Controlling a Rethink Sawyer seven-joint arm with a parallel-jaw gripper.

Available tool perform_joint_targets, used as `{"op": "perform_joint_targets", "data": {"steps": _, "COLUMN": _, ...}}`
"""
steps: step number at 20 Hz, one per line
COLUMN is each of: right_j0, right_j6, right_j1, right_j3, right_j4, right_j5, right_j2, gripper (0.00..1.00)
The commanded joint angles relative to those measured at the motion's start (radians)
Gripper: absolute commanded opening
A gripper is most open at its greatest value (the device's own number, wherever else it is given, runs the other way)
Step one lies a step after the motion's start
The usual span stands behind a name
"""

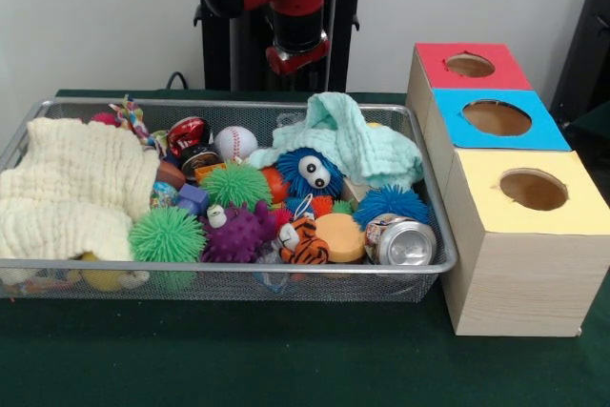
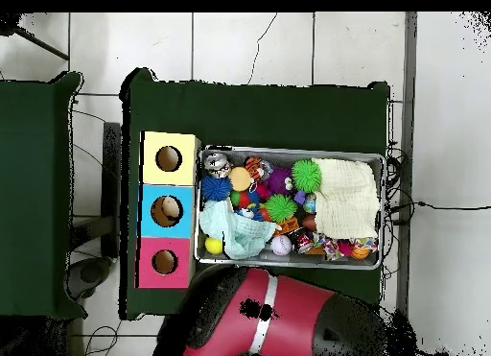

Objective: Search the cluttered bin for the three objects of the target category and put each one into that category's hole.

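the bin (image 1: 229,278) is a wide, shallow basket of silver wire mesh, sitting flat on the dark green surface (image 1: 286,359) with its long side toward the front camera. it is heaped full: a pale yellow cloth (image 1: 71,193) bunched at one end, a mint green cloth (image 1: 353,145) piled toward the other, and between them spiky green (image 1: 167,234), purple (image 1: 236,233) and blue (image 1: 393,203) balls, a baseball (image 1: 234,142), a blue fuzzy toy with big eyes (image 1: 307,172), a small tiger figure (image 1: 303,240) and a crushed can (image 1: 402,241). just beside the can end stand three wooden boxes, each with a round hole on top: yellow (image 1: 524,188), blue (image 1: 496,118) and red (image 1: 470,65).
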Motion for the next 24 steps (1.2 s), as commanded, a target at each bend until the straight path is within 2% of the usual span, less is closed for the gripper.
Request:
{"op": "perform_joint_targets", "data": {"steps": 1, "right_j0": -0.045, "right_j6": -0.028, "right_j1": 0.025, "right_j3": -0.171, "right_j4": -0.083, "right_j5": 0.091, "right_j2": 0.15, "gripper": 1.0}}
{"op": "perform_joint_targets", "data": {"steps": 7, "right_j0": -0.009, "right_j6": 0.018, "right_j1": 0.03, "right_j3": -0.177, "right_j4": -0.09, "right_j5": 0.058, "right_j2": 0.12, "gripper": 1.0}}
{"op": "perform_joint_targets", "data": {"steps": 10, "right_j0": -0.012, "right_j6": 0.027, "right_j1": 0.012, "right_j3": -0.156, "right_j4": -0.072, "right_j5": 0.081, "right_j2": 0.134, "gripper": 1.0}}
{"op": "perform_joint_targets", "data": {"steps": 13, "right_j0": -0.027, "right_j6": 0.036, "right_j1": -0.032, "right_j3": -0.109, "right_j4": -0.025, "right_j5": 0.136, "right_j2": 0.156, "gripper": 1.0}}
{"op": "perform_joint_targets", "data": {"steps": 17, "right_j0": -0.045, "right_j6": 0.113, "right_j1": -0.046, "right_j3": -0.066, "right_j4": 0.134, "right_j5": 0.219, "right_j2": 0.221, "gripper": 1.0}}
{"op": "perform_joint_targets", "data": {"steps": 20, "right_j0": -0.007, "right_j6": 0.158, "right_j1": -0.046, "right_j3": -0.076, "right_j4": 0.207, "right_j5": 0.196, "right_j2": 0.246, "gripper": 1.0}}
{"op": "perform_joint_targets", "data": {"steps": 24, "right_j0": 0.052, "right_j6": 0.202, "right_j1": -0.027, "right_j3": -0.101, "right_j4": 0.278, "right_j5": 0.125, "right_j2": 0.218, "gripper": 1.0}}
